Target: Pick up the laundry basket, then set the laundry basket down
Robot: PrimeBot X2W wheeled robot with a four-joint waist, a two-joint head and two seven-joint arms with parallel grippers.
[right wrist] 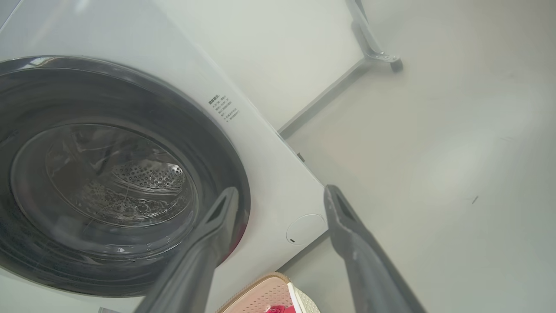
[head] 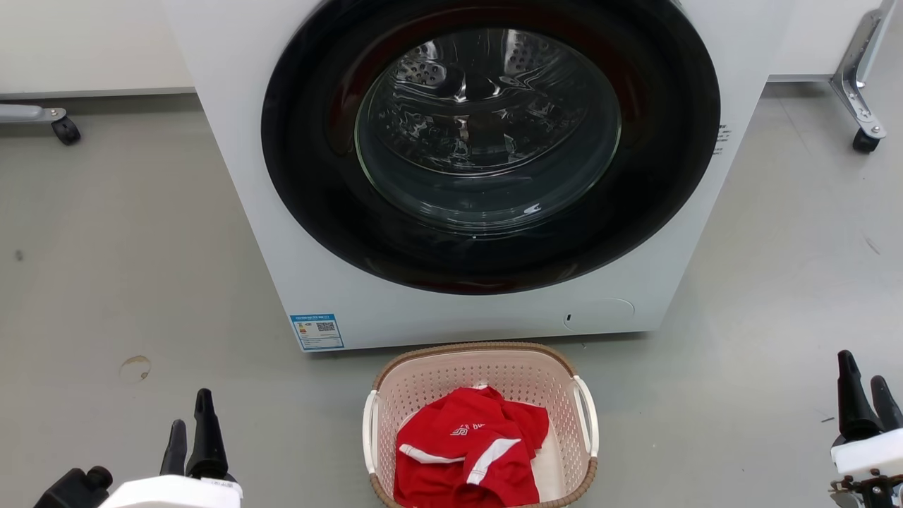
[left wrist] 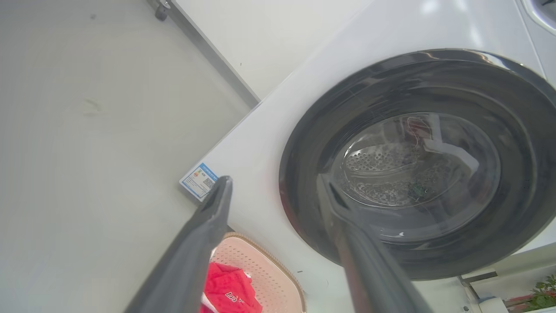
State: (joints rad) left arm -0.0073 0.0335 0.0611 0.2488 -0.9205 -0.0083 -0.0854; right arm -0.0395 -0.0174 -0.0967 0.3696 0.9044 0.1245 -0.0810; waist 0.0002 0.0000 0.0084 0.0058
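Basket check: laundry basket [head: 518,377] is sitting on the floor [head: 106,247] right in front of the washer [head: 233,141], centred under its round door [head: 487,134]; can't tell if the rim is touching the cabinet. Red shirt [head: 469,444] w/ white stripes is lying bunched inside it. I'm seeing the left gripper [head: 190,416] hanging low, front-left of the washer, well apart from the basket, fingers [left wrist: 208,226] spread, pinching nothing. Right gripper [head: 863,370] is hanging front-right of the washer, also well clear, fingers spread & empty too. Both wrist cams are looking up at the washer door, w/ the basket's rim peeking in below it.
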